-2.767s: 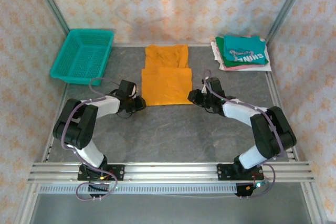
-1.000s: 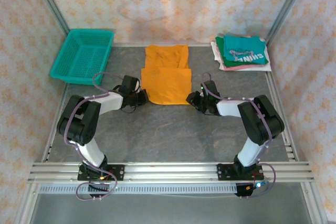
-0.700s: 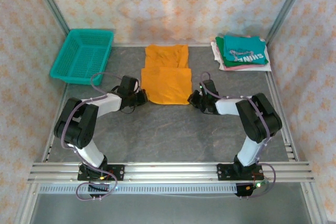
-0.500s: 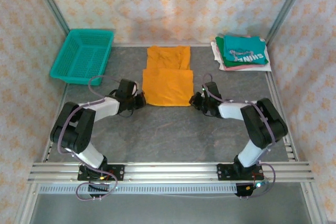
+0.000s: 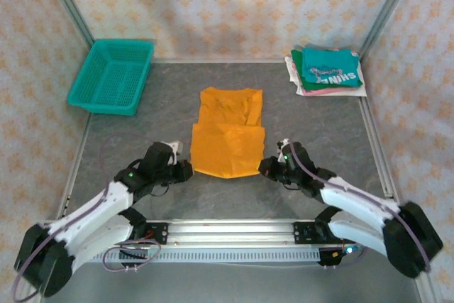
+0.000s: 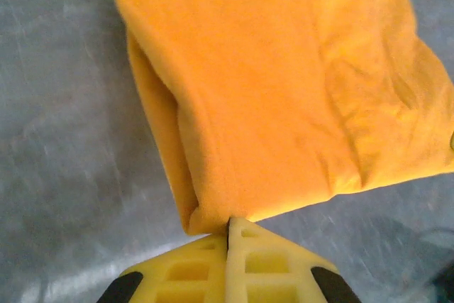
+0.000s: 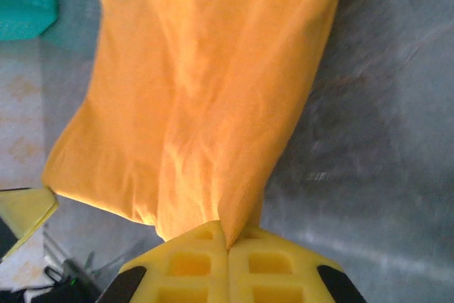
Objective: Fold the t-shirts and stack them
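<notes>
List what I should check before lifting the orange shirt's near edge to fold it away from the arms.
1. Left gripper shut on the near left corner of the orange t-shirt: ok.
2. Right gripper shut on the near right corner: ok.
3. Every cloth layer caught in each grip: cannot tell.
4. Shirt smooth ahead of the fold: not ok, the far part is creased.
5. Bare table around the shirt for the fold: ok.
6. Folded stack and teal basket lie apart from the shirt: ok.
</notes>
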